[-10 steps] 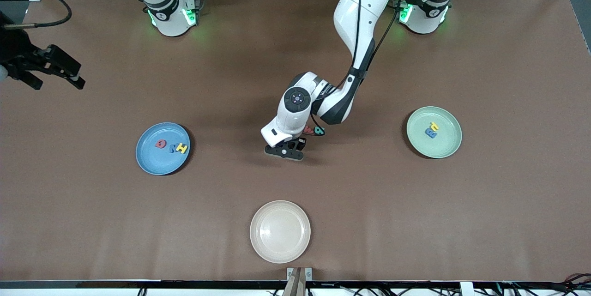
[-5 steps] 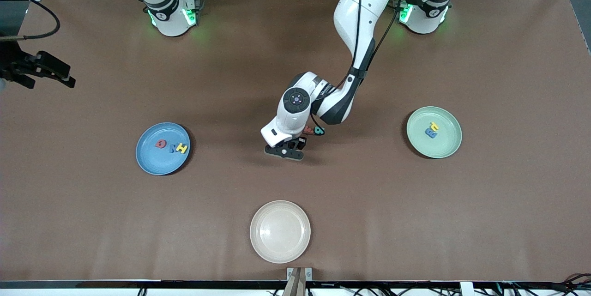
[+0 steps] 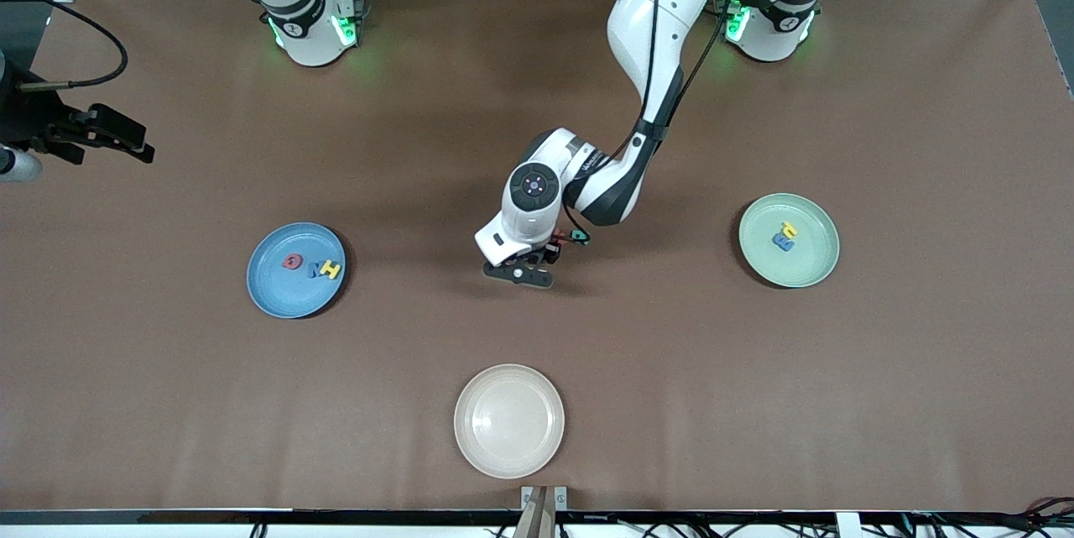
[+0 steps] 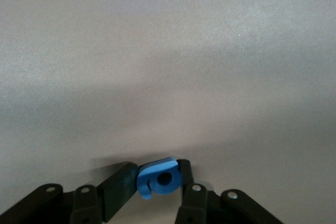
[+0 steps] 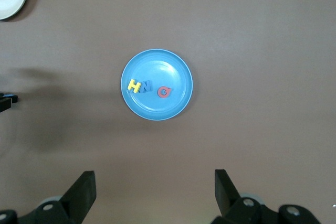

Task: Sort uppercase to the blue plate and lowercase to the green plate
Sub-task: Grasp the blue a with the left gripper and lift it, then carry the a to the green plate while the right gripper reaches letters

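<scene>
Front view: left gripper [image 3: 522,268] low over the table's middle, between blue plate [image 3: 260,286] and green plate [image 3: 818,265], farther from the camera than the beige plate [image 3: 508,420]; red, blue and yellow letters lie on the blue plate, two letters on the green plate; a teal letter [image 3: 578,237] lies just beside the left wrist; right gripper [image 3: 105,135] waits high at its end of the table. Left wrist view: jaws closed on a blue lowercase letter [image 4: 159,180]; pick step, judged; next, lift and carry to the green plate. Right wrist view: jaws spread wide, empty, over the blue plate [image 5: 176,106].
</scene>
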You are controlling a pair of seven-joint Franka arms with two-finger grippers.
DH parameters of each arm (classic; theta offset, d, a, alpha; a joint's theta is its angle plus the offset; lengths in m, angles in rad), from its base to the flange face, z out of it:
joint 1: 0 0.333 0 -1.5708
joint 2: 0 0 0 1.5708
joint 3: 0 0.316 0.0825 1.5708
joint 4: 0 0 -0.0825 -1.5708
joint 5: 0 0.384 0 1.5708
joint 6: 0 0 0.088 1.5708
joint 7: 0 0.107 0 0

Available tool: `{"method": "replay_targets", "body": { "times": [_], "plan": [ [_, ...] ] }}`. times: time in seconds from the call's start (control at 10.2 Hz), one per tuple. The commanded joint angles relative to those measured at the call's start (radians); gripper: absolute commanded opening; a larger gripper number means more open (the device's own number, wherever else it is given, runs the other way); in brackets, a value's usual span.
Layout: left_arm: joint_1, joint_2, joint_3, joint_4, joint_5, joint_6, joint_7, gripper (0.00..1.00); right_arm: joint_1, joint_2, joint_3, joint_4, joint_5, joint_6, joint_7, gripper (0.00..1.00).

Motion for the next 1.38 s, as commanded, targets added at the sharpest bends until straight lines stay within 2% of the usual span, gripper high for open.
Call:
{"method": "replay_targets", "body": {
  "times": [0.0,0.2,0.3,0.39,0.59,0.79,0.89,1.08,1.28],
  "plan": [
    [-0.001,-0.023,0.009,0.005,0.020,-0.045,-0.024,0.11,0.002,-0.010,0.000,-0.013,0.010,0.011,-0.011,1.00],
    [0.009,-0.043,0.009,0.004,0.059,-0.089,-0.017,0.09,0.009,-0.010,0.007,-0.018,0.013,0.030,-0.008,1.00],
    [0.022,-0.060,0.008,0.004,0.101,-0.132,0.007,0.04,0.015,-0.010,0.025,-0.017,0.016,0.035,0.007,1.00],
    [0.033,-0.080,0.009,0.001,0.115,-0.173,0.059,0.00,0.016,-0.013,0.063,-0.013,0.030,0.040,0.105,1.00],
    [0.062,-0.130,0.009,-0.007,0.165,-0.238,0.102,0.00,0.017,-0.012,0.144,-0.015,0.036,0.064,0.223,1.00],
    [0.104,-0.164,0.003,-0.036,0.236,-0.374,0.175,0.00,0.017,0.012,0.248,-0.020,0.044,0.110,0.422,1.00],
    [0.123,-0.184,0.002,-0.059,0.262,-0.411,0.200,0.00,0.023,0.034,0.302,-0.023,0.044,0.142,0.513,1.00],
    [0.183,-0.256,-0.041,-0.165,0.354,-0.424,0.268,0.00,0.046,0.092,0.393,-0.032,0.041,0.248,0.769,1.00],
    [0.240,-0.333,-0.074,-0.276,0.431,-0.424,0.329,0.00,0.078,0.103,0.409,-0.090,0.040,0.358,0.889,1.00]
  ]
}}
